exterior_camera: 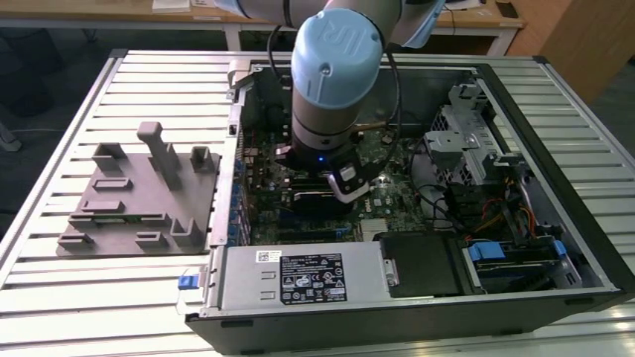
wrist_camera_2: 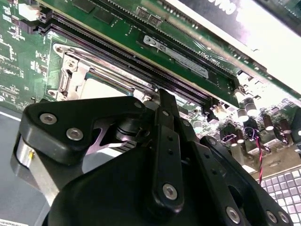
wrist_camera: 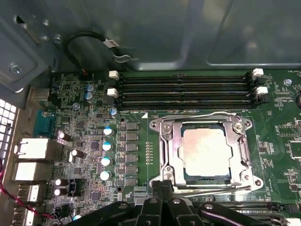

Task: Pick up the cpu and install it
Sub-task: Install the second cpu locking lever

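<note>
In the exterior view the arm reached down into the open computer case (exterior_camera: 397,186), its end effector (exterior_camera: 343,195) low over the green board, while the grey holder block (exterior_camera: 139,197) stood well apart on the slatted metal surface (exterior_camera: 555,134) toward the exterior view's left. Wooden desks lined the far side of the room, and the surface around the case carried little else. In the second wrist view the black linkage of the end effector (wrist_camera_2: 160,94) took up the foreground, its fingers (wrist_camera_2: 162,106) seeming drawn narrow together, and they gripped nothing; just past them lay the metal socket frame (wrist_camera_2: 77,70) and the long memory slots (wrist_camera_2: 141,52). In the first wrist view the cpu (wrist_camera: 205,150) sat flat inside the socket frame (wrist_camera: 164,155), its pale metal top level with no corner visibly raised, and the end effector (wrist_camera: 164,188) hung beside the frame's near edge. The chip looked seated, so the step in hand seemed to be the finish of the install: doing it well would call for a straight, gentle lift, no sideways drag across the frame, and a check that the chip lay square.
</note>
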Robot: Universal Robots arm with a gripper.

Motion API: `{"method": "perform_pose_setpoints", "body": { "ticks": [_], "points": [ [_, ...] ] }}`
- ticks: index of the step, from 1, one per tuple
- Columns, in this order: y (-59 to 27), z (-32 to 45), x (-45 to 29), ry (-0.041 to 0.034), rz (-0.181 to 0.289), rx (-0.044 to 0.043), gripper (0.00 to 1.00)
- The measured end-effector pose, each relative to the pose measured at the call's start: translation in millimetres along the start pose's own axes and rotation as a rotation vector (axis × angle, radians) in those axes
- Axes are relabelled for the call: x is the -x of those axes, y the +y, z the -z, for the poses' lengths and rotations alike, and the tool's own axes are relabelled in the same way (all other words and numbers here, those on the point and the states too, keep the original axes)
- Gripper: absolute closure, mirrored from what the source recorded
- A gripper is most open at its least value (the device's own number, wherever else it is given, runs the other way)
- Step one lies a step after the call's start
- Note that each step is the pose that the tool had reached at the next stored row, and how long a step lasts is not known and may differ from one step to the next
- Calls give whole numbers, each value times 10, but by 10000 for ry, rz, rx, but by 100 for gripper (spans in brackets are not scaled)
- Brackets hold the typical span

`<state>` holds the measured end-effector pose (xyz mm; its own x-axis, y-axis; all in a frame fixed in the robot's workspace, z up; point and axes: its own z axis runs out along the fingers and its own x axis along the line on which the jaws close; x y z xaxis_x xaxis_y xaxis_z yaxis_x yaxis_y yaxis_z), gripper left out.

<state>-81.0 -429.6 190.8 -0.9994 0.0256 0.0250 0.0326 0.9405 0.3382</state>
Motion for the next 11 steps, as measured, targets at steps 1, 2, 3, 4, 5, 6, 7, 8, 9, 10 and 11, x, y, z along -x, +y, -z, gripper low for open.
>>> {"method": "perform_pose_setpoints", "body": {
  "ticks": [1,2,3,4,5,6,7,8,9,10,11],
  "points": [
    [-1,-2,-3,1,0,11,89],
    [-2,-4,-6,1,0,24,89],
    [-3,-7,-9,2,0,38,89],
    [-4,-11,-12,1,0,54,89],
    [-5,-14,-15,1,0,64,89],
    [-6,-17,-19,1,0,71,89],
    [-8,-21,-22,1,1,74,89],
    [-10,-28,-26,1,1,74,89],
    [-13,-37,-29,-1,1,76,89],
    [-16,-44,-34,-1,2,77,89],
    [-18,-49,-39,1,1,75,89]
  ]
}}
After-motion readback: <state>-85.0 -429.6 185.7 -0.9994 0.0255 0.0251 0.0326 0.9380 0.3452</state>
